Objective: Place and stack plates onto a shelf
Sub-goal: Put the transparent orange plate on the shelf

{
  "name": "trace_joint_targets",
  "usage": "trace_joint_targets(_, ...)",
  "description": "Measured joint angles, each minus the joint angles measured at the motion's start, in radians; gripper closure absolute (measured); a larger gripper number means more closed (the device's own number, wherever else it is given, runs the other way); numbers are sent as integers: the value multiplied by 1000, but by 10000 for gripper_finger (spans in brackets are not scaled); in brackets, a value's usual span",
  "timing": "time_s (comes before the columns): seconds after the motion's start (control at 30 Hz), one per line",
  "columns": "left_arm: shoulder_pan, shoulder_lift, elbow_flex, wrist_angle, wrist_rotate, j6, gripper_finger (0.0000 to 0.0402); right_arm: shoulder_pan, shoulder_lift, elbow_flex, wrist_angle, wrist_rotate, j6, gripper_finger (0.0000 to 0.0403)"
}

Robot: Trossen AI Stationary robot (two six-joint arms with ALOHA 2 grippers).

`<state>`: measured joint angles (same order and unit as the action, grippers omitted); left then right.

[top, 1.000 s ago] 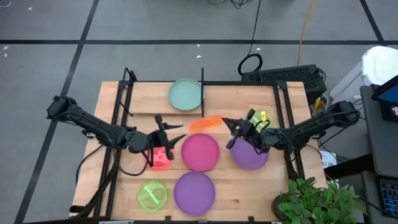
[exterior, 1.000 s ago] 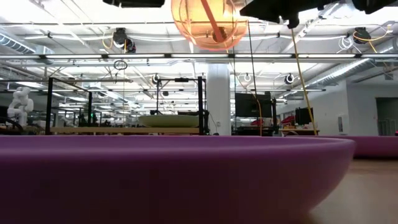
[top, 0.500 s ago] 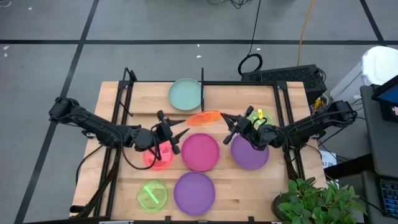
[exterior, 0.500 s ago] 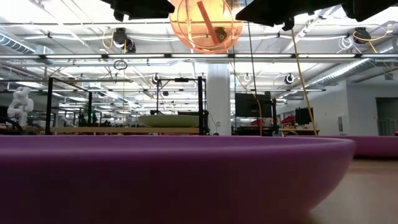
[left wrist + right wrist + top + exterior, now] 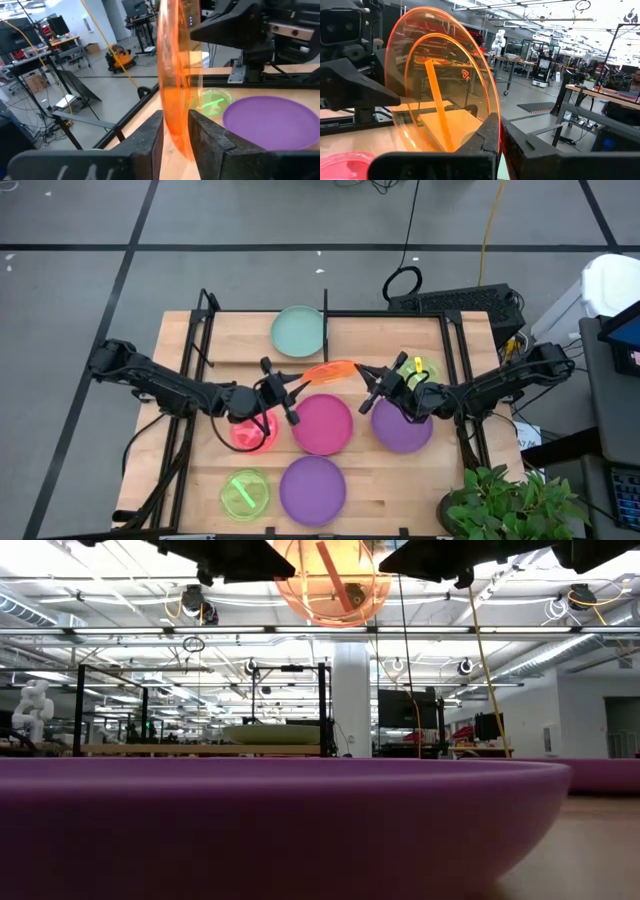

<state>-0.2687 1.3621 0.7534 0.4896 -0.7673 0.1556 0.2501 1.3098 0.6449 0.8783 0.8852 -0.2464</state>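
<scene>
An orange translucent plate [image 5: 330, 371] hangs on edge above the table's middle, between my two grippers; the low view shows it as a disc [image 5: 330, 580] at the top. My right gripper [image 5: 366, 376] is shut on its right rim. My left gripper [image 5: 293, 385] is closing on its left rim. A pale teal plate [image 5: 298, 331] lies flat on the shelf [image 5: 240, 340] at the far side. On the table lie a magenta plate [image 5: 322, 423], two purple plates [image 5: 403, 427] [image 5: 312, 490], a red one [image 5: 255, 432] and a neon-green one [image 5: 245, 493]. My left gripper has the orange plate's left rim [image 5: 175, 127] between its two fingers, one on each face. It comes in level from the table's left. The plate stands on edge, clear of the table. My right gripper pinches the plate's right rim [image 5: 496, 120] between its two fingers. It comes in about level from the table's right. The plate stands on edge beyond the fingers, clear of the table.
Another neon-green plate [image 5: 420, 368] lies behind my right gripper. The shelf's black frame [image 5: 325, 315] runs along the far edge and both sides of the table. A potted plant [image 5: 510, 505] stands at the near right corner.
My left gripper has moved toward the table's right, up to the orange plate, and its wide-open fingers have closed in on the plate's left rim. The plate stays in the air in my right gripper.
</scene>
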Motion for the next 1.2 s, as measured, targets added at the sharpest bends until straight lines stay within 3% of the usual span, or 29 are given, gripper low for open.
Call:
trace_joint_targets(0.63,-6,-1,0,47,-4,-6,309,0,0,0,-30,36,23,403)
trace_joint_targets(0.87,-6,-1,0,47,-53,5,309,0,0,0,-31,77,18,403)
trace_joint_targets(1.2,6,-1,0,45,-53,0,310,0,0,0,-30,53,20,403)
